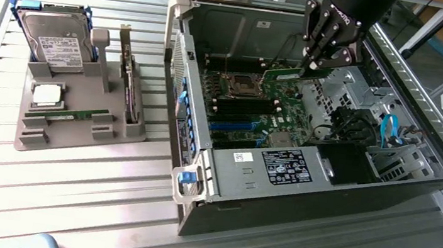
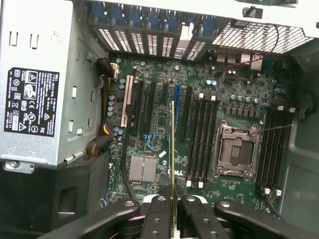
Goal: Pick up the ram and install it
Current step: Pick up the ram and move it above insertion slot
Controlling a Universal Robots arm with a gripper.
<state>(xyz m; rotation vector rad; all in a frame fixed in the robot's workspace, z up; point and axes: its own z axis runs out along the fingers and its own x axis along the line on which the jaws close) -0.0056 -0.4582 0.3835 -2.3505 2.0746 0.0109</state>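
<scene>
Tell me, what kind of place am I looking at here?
Likely a robotics lab or workshop practising computer assembly: an open computer case sits on a slatted metal table, a grey holder beside it carries a hard drive, and the robot's hand holds a ram stick above the motherboard.

You're in a robotics lab or hw test bench, not a home or office. Your desk (image 1: 67, 206) is slatted aluminium profile. An opened PC case (image 1: 242, 31) lies on it w/ the motherboard (image 2: 239, 84) bare, and the arm's hand (image 2: 173, 189) pinches the ram (image 2: 172, 139) above that board. Near the desk's edge on the exterior view's left, a grey parts fixture (image 1: 76, 138) racks a hard drive (image 1: 58, 44).
</scene>
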